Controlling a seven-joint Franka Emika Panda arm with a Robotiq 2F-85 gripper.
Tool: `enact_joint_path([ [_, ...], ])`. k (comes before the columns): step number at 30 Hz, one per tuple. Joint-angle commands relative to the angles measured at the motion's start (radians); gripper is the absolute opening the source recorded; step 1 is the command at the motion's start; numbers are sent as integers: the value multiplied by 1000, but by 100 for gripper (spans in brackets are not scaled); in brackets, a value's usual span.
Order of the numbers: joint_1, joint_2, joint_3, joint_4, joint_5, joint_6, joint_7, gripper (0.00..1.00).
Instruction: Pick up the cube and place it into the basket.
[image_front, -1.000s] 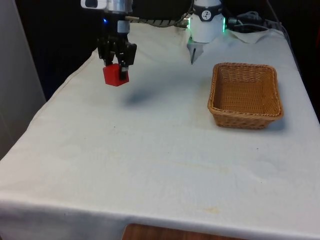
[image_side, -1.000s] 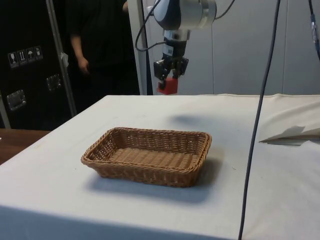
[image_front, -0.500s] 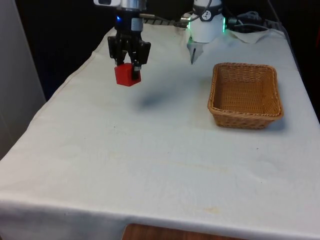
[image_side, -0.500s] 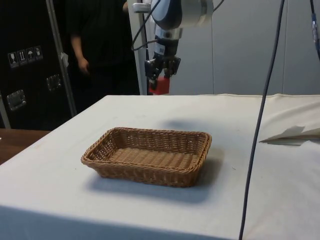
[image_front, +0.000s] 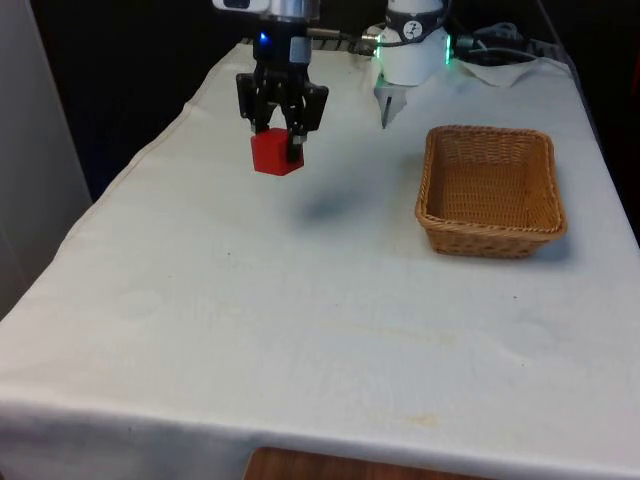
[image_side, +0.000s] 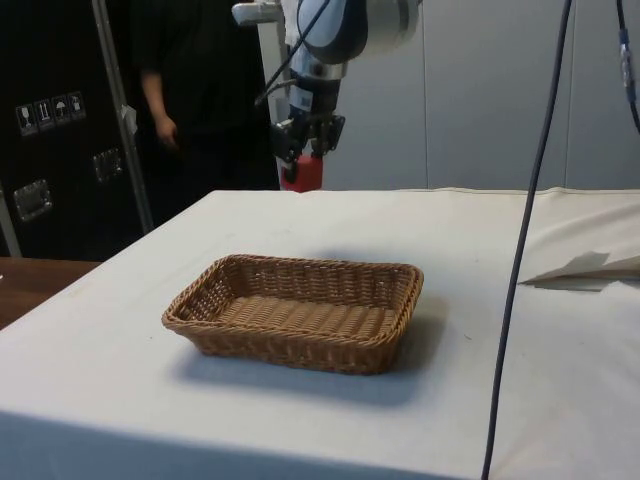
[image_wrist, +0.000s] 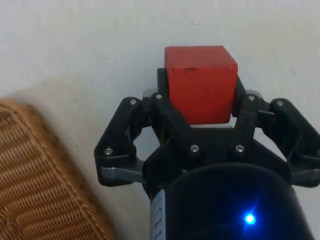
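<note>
1. While the near part of the table (image_front: 300, 330) lies under its plain white cloth, the wicker basket (image_front: 490, 190) is seen resting on that cloth toward the front view's right, open side up and with nothing inside it.
2. Farther back, toward the front view's left of the basket, the red cube (image_front: 275, 152) is held clear of the cloth — a soft shadow is cast on the table below and slightly toward the basket.
3. The cube is pinched between the two black fingers of the gripper (image_front: 280, 135); in the wrist view the cube (image_wrist: 201, 82) is seen clamped squarely between the fingertips (image_wrist: 167, 107), its lower part projecting beyond them.
4. The relation that matters is judged to be sideways: the basket lies well apart from the gripper, toward the front view's right and somewhat nearer the camera — its rim (image_wrist: 45, 175) is caught beside the gripper in the wrist view.
5. The pick is judged done; a carry over the rim and a release above the basket's floor are what remains.
6. At the far side, in the side view, a person (image_side: 190, 90) in dark clothing is seen standing beyond the table.
</note>
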Motion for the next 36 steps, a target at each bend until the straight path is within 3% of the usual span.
enact_joint_path([
  [1,1,-7,3,-1,-11,-1,11,2],
  [2,18,-19,-18,-9,-54,-3,48,2],
  [9,9,-88,11,-34,-116,-23,105,2],
  [10,1,-84,25,-30,-91,-21,84,2],
  [11,9,-98,13,-40,-117,-24,106,2],
  [17,5,-166,30,-82,-120,-33,105,2],
  [18,1,-164,39,-79,-94,-33,85,2],
  [19,4,-184,35,-94,-120,-34,105,2],
  [25,3,-235,55,-132,-122,-34,112,2],
  [26,1,-230,57,-125,-95,-35,85,2],
  [27,2,-249,66,-144,-121,-33,117,2],
  [35,0,-292,122,-185,-122,-28,150,2],
  [36,1,-290,122,-178,-95,-35,123,2],
])
